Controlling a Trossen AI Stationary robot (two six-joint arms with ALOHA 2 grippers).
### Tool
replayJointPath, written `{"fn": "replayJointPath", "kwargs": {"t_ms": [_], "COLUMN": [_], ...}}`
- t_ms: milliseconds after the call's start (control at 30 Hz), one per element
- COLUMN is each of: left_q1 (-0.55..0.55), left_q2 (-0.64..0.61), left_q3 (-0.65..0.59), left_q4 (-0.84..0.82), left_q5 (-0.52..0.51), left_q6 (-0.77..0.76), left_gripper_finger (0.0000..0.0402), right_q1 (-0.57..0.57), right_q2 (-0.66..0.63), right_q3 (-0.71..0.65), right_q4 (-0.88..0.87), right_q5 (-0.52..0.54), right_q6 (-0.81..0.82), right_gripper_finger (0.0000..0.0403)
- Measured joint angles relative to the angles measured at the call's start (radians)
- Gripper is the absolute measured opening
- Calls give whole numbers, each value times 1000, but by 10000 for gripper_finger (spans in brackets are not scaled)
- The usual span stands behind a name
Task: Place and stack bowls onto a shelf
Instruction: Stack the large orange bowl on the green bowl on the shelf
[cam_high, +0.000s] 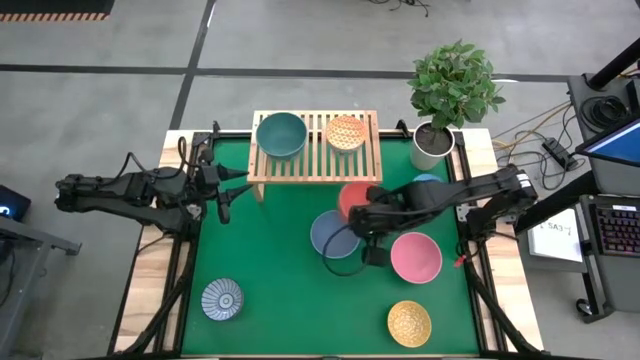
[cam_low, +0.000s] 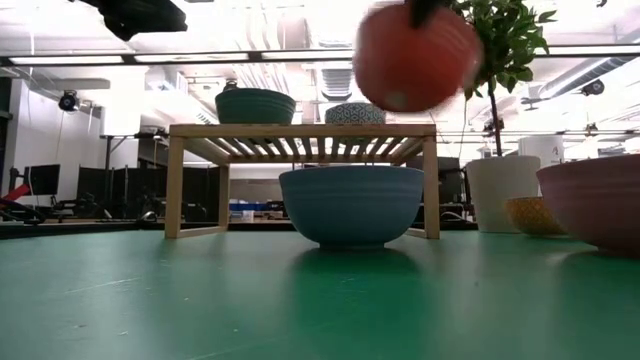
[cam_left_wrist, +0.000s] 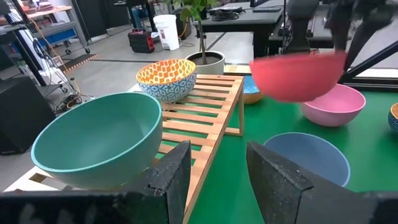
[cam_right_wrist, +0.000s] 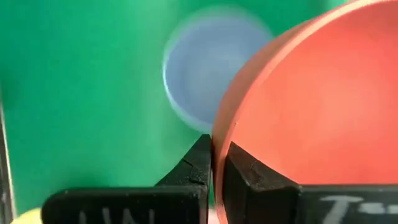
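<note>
The right gripper (cam_right_wrist: 214, 163) is clamped thin on the rim of the red bowl (cam_right_wrist: 311, 106), one finger inside the wall and one outside, holding it in the air above the green mat between the blue-grey bowl (cam_high: 334, 234) and the shelf (cam_high: 315, 165). A stiff, light, smooth-walled bowl pinched at one edge probably tends to swing or slip, so the rim seems the only hold. The left gripper (cam_left_wrist: 214, 174) waits with fingers apart beside the shelf's end, near the green bowl (cam_left_wrist: 96, 140).
</note>
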Motion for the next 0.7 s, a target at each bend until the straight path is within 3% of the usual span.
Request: {"fn": "replayJointPath", "kwargs": {"t_ms": [167, 400, 600, 700], "left_q1": [0, 0, 0, 0], "left_q2": [2, 1, -1, -1], "left_q3": [0, 0, 0, 0], "left_q4": [4, 7, 7, 6], "left_q5": [0, 0, -3, -58], "left_q6": [11, 28, 52, 53], "left_gripper_finger": [139, 139, 139, 139], "right_q1": [5, -45, -159, -231], "right_q2": [-1, 2, 25, 53], "right_q3": [74, 71, 56, 56], "right_q4": [178, 529, 704, 766], "right_q5": [52, 58, 57, 57], "right_q6": [-229, -642, -800, -823], "right_gripper_finger": [11, 11, 11, 11]}}
